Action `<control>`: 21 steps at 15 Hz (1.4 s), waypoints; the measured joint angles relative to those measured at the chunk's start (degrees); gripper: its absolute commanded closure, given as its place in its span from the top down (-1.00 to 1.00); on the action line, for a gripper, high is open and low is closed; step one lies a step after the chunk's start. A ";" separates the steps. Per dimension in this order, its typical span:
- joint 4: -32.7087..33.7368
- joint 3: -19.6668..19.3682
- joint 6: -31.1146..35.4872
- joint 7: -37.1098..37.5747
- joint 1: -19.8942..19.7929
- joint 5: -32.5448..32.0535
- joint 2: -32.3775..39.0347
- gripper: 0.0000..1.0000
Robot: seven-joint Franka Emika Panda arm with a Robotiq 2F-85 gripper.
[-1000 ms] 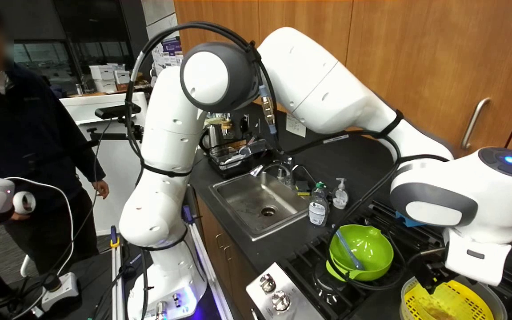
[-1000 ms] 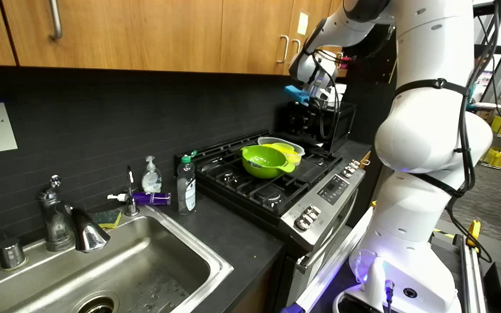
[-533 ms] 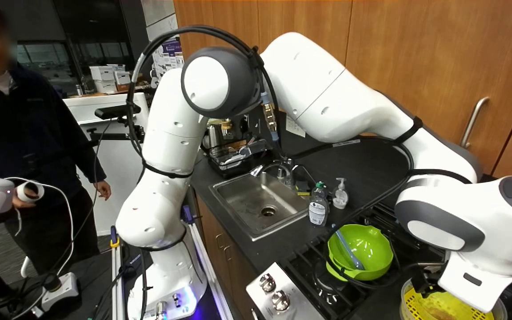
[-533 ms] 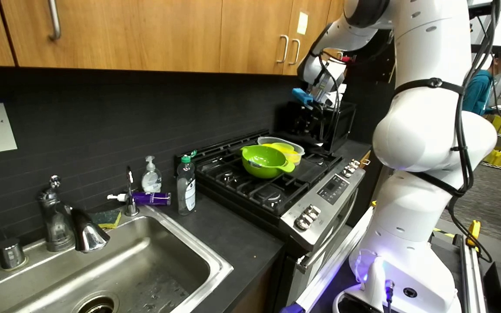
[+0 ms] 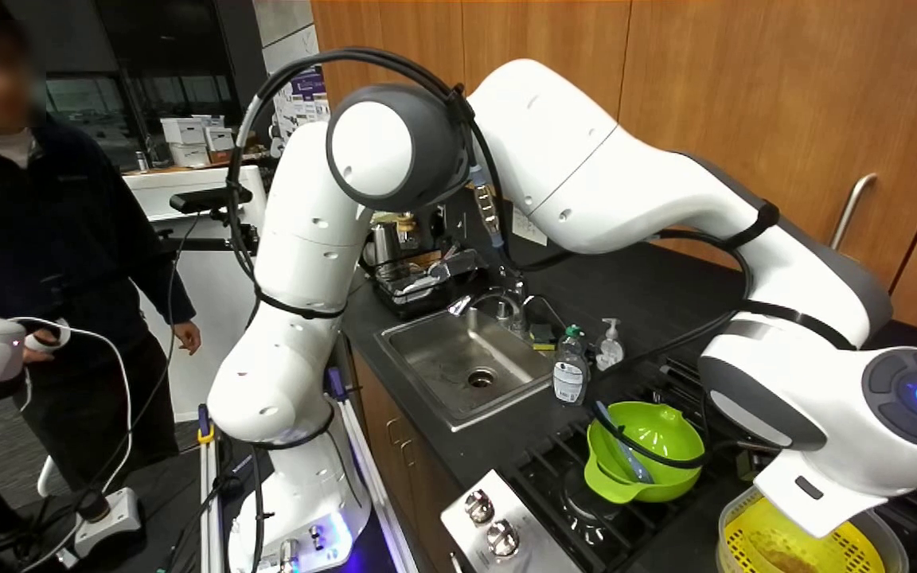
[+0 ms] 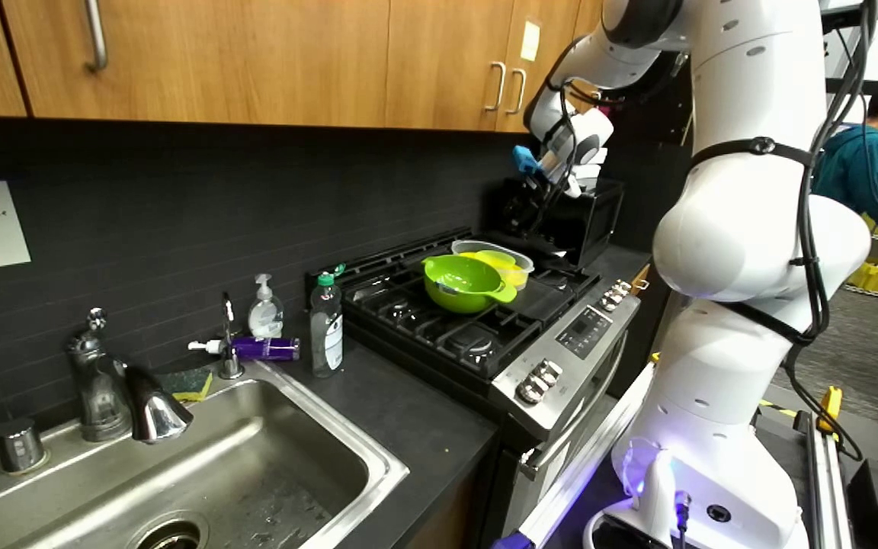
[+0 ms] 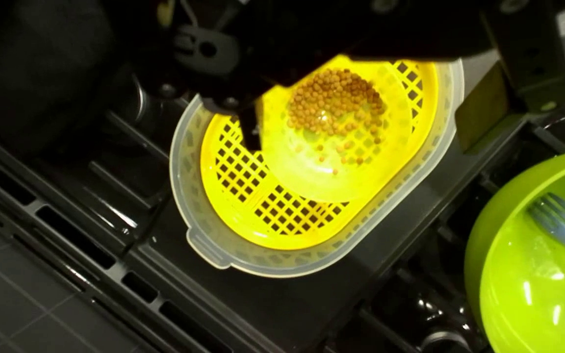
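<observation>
Two fingers (image 7: 483, 108) of the end effector (image 7: 361, 139) stand wide apart above a clear oblong container (image 7: 275, 266), which sits on the stovetop (image 7: 272, 314), farther from its sink-side edge than a green bowl (image 5: 661, 436). A yellow perforated basket (image 7: 277, 239) nests in the container, and a small translucent bowl (image 7: 299, 174) of brown pellets (image 7: 331, 100) rests within that basket. The pellets crowd toward one side, a few scattered apart. Inside the green bowl a blue-gray fork (image 7: 564, 223) lies slantwise. On the worktop (image 6: 424, 427), a dish soap bottle (image 6: 327, 328) stands between the rear corner of the sink (image 6: 389, 467) and the side edge of the stovetop.
</observation>
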 measured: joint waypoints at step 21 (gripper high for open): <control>-8.15 -4.41 -17.14 -16.52 3.00 -33.91 -15.48 1.00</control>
